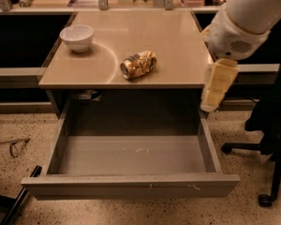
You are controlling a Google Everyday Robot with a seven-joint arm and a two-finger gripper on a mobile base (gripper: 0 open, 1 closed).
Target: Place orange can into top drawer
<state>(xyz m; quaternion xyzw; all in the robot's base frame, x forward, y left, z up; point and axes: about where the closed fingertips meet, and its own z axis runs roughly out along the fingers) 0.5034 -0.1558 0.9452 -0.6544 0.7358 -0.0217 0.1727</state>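
Observation:
The orange can (pixel 138 64) lies on its side on the tan countertop (pixel 168 41), near the front edge, its silver end facing left. Below the counter, the top drawer (pixel 131 186) stands pulled fully out, and its flat grey bottom is bare. My gripper (pixel 214 90), cream-coloured, hangs from the white arm (pixel 246 22) at the counter's front right corner. It is to the right of the can, apart from it, and above the drawer's right wall. It holds nothing that I can see.
A white bowl (pixel 77 36) stands at the counter's back left. A black office chair (pixel 271 135) is on the floor to the right of the drawer. A dark bar (pixel 14 203) lies on the floor at the lower left. Clutter lines the back shelf.

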